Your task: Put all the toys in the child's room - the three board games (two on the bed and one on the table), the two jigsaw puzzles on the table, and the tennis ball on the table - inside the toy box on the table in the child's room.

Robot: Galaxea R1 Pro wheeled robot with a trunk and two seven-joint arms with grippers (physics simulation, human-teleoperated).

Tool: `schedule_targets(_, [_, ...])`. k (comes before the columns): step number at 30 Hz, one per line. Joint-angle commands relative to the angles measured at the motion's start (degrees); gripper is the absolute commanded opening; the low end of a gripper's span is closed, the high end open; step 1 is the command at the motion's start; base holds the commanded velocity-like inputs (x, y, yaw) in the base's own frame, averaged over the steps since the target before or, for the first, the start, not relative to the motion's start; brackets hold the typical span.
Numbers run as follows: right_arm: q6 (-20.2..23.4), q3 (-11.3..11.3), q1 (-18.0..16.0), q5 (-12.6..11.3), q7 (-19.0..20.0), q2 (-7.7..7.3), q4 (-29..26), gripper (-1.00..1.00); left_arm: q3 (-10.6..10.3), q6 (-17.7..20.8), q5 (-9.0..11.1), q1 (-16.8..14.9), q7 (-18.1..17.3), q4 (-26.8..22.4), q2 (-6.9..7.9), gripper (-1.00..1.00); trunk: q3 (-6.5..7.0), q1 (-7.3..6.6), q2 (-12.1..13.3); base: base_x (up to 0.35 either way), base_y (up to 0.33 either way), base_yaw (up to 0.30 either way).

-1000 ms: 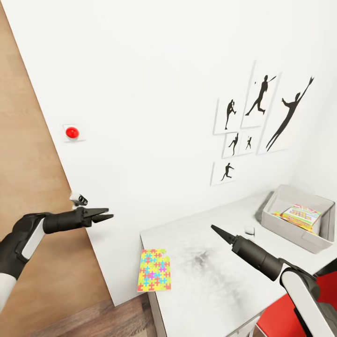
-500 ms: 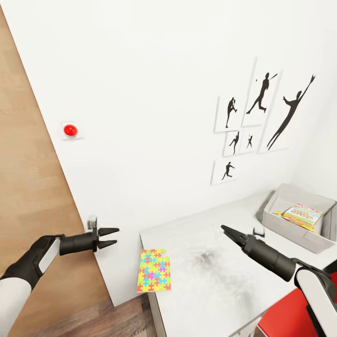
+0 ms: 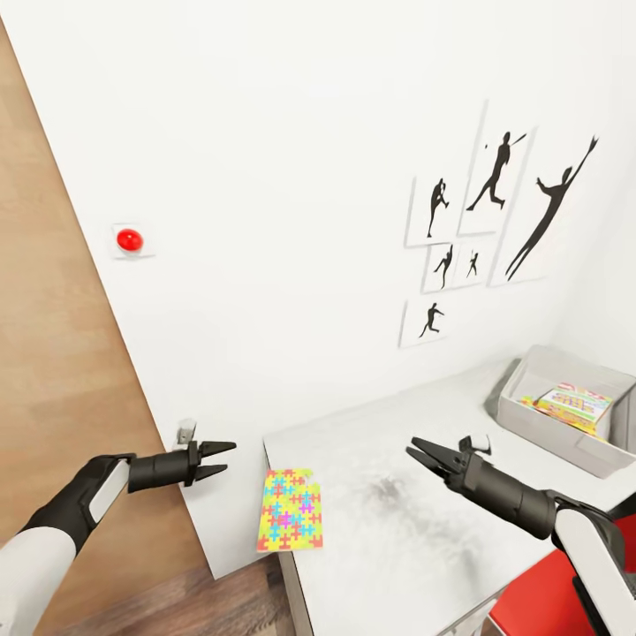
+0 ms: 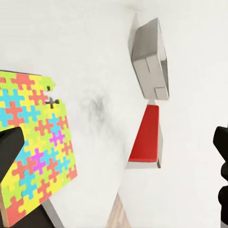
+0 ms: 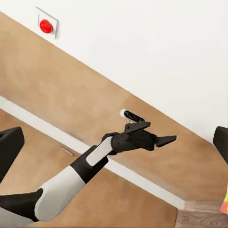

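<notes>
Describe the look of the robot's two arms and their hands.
Both arms have glossy white shells at the forearm, joined by black segments and narrowing to a dark cylindrical wrist. The left hand and right hand are black, each with two slim, pointed fingers. A small bracket sticks up beside each wrist. No loose cables or markings are visible.

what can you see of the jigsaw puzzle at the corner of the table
The jigsaw puzzle is a thin flat rectangle, a mosaic of interlocking yellow, pink, orange, blue and green pieces; it looks like card. One corner piece is missing, leaving a notch. It lies flat at the near left corner of the light-grey table, its edge slightly overhanging the table's rim. Nothing grips it: the left gripper hangs open beside the table, and the right gripper is open above the tabletop, apart from it.
</notes>
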Motion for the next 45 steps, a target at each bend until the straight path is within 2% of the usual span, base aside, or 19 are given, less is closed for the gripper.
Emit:
schedule_targets(1, [0.3, 0.0, 0.0, 0.1, 0.7, 0.00, 0.0, 1.00, -0.2, 0.2, 0.3, -0.1, 0.0, 0.0, 0.00, 1.00, -0.28, 0.24, -0.5, 0.000, 0.000, 0.000])
schedule_targets(9, [0.1, 0.5, 0.0, 0.1, 1.4, 0.18, 0.0, 1.00, -0.1, 0.3, 0.2, -0.1, -0.2, 0.0, 0.23, 1.00, -1.72, 2.00, -3.7, 0.000, 0.000, 0.000])
schedule_targets(12, [0.0, 0.9, -0.2, 0.1, 1.1, 1.97, 0.0, 1.00, 0.0, 0.3, 0.2, -0.1, -0.2, 0.0, 0.14, 1.00, -2.26, 2.66, -4.9, 0.000, 0.000, 0.000])
schedule_targets(15, [0.2, 1.0, -0.2, 0.3, -0.2, 4.93, 0.0, 1.00, 0.0, 0.3, 0.2, -0.1, -0.2, 0.0, 0.09, 1.00, -2.79, 3.32, -6.1, 0.000, 0.000, 0.000])
schedule_targets(17, [0.1, 1.1, -0.3, 0.5, -1.6, 5.94, 0.0, 1.00, 0.0, 0.3, 0.2, -0.1, -0.2, 0.0, 0.14, 1.00, -3.15, 3.76, -6.9, 0.000, 0.000, 0.000])
schedule_targets(19, [0.0, 1.1, -0.3, 0.6, -4.0, 6.63, 0.0, 1.00, 0.0, 0.3, 0.2, -0.1, -0.2, 0.0, 0.18, 1.00, -3.51, 4.20, -7.7, 0.000, 0.000, 0.000])
schedule_targets(22, [-0.2, 1.3, -0.2, 0.6, -12.6, 8.41, 0.0, 1.00, 0.0, 0.3, 0.2, -0.1, -0.5, 0.0, 0.21, 1.00, -4.05, 4.86, -8.9, 0.000, 0.000, 0.000])
schedule_targets(23, [-0.2, 1.5, -0.2, 0.6, -14.3, 8.94, 0.0, 1.00, 0.0, 0.3, 0.2, -0.1, -0.6, 0.0, 0.21, 1.00, -4.23, 5.08, -9.3, 0.000, 0.000, 0.000])
schedule_targets(27, [0.4, 3.8, -2.1, 0.6, -26.5, 14.68, 0.0, 1.00, 0.0, 0.3, 0.2, -0.1, -0.8, 0.0, 0.22, 1.00, -4.95, 5.95, -10.9, 0.000, 0.000, 0.000])
schedule_targets(29, [0.6, 4.8, -3.3, 0.6, -30.5, 16.55, 0.0, 1.00, 0.0, 0.3, 0.2, -0.1, -0.8, 0.0, 0.25, 1.00, -5.31, 6.39, -11.7, 0.000, 0.000, 0.000])
schedule_targets(31, [0.7, 6.2, -4.3, 0.6, -34.5, 17.73, 0.0, 1.00, 0.0, 0.3, 0.2, -0.1, -0.8, 0.0, 0.25, 1.00, -5.67, 6.83, -12.5, 0.000, 0.000, 0.000])
schedule_targets(33, [1.0, 7.4, -5.0, 0.6, -38.3, 18.16, 0.0, 1.00, 0.0, 0.3, 0.2, -0.1, -0.8, 0.0, 0.22, 1.00, -6.03, 7.27, -13.3, 0.000, 0.000, 0.000])
schedule_targets(36, [2.3, 8.2, -5.4, 0.4, -41.9, 18.09, 0.0, 1.00, 0.0, 0.3, 0.2, -0.1, -0.8, 0.0, 0.13, 1.00, -6.56, 7.93, -14.5, 0.000, 0.000, 0.000])
schedule_targets(38, [3.1, 8.3, -5.5, 0.2, -42.3, 18.03, 0.0, 1.00, 0.0, 0.3, 0.2, -0.1, -0.8, 0.0, 0.10, 1.00, -6.92, 8.37, -15.3, 0.000, 0.000, 0.000])
schedule_targets(45, [4.0, 8.4, -5.7, 0.1, -39.6, 17.95, 0.0, 1.00, 0.0, 0.3, 0.2, -0.1, -1.0, 0.0, 0.32, 1.00, -8.18, 9.91, -18.1, 0.000, 0.000, 0.000])
